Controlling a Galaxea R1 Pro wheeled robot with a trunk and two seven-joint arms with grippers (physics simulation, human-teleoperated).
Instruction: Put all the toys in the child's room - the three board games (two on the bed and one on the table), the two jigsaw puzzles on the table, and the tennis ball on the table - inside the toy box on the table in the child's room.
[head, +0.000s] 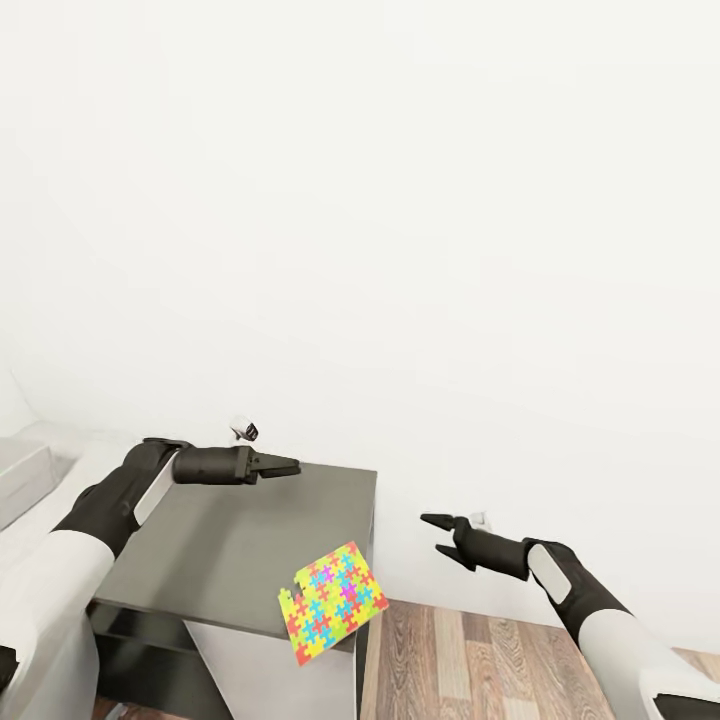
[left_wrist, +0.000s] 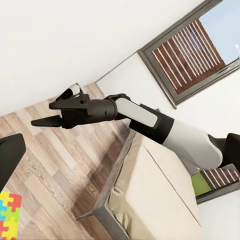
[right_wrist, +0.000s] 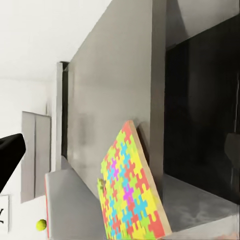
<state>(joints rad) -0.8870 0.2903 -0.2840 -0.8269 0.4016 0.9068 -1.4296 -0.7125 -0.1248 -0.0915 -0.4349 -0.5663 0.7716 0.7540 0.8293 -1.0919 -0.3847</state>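
A jigsaw puzzle (head: 332, 600) of yellow, blue, red and green pieces lies on the front right corner of the dark grey table (head: 230, 540), overhanging its edge. The right wrist view has this jigsaw puzzle (right_wrist: 130, 192) close up. Beyond it are a light grey tub, likely the toy box (right_wrist: 70, 210), and the tennis ball (right_wrist: 41, 225). My left gripper (head: 290, 467) hovers open and empty above the table's back edge. My right gripper (head: 433, 533) hangs open and empty off the table's right side, over the floor. It also appears as the right gripper (left_wrist: 42, 114) in the left wrist view.
A white wall stands right behind the table. The higher light grey desk section (head: 20, 480) adjoins on the left. Wood-plank floor (head: 470, 660) lies to the right. The left wrist view takes in the bed (left_wrist: 150, 200) and a dark-framed window (left_wrist: 190, 50).
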